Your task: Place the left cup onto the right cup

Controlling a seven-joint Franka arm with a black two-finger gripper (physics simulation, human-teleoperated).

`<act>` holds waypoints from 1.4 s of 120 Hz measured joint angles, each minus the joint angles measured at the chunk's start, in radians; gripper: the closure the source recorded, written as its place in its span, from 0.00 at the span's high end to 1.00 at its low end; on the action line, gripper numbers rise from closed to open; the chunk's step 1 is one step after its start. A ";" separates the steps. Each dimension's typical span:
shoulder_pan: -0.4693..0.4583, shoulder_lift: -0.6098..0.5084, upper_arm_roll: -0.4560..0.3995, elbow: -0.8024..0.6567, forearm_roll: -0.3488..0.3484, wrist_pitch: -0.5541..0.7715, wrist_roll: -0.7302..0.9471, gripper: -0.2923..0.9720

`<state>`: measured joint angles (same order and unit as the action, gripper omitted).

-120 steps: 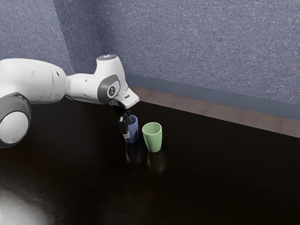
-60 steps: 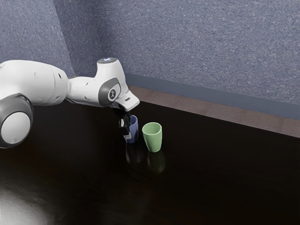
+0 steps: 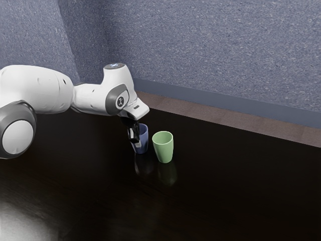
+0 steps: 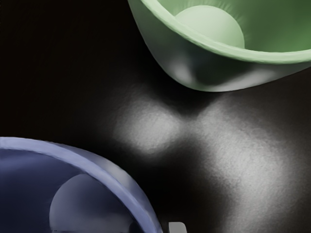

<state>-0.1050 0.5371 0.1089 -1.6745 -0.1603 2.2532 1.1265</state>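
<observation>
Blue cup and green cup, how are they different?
The pale blue tapered cup stands to the exterior view's left of the light green tapered cup. The black claw is at the blue cup's rim; nothing touches the green cup. Both are upright, empty and have no handles.

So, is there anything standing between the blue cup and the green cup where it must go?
Nothing visible. The blue cup and the green cup stand apart, side by side, with just bare dark table between them. The gripper is at the blue cup's rim.
</observation>
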 joint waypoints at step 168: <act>-0.106 -0.127 -0.019 0.079 0.027 -0.085 -0.042 0.15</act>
<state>-0.2108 0.4105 0.0895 -1.5959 -0.1337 2.1683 1.0849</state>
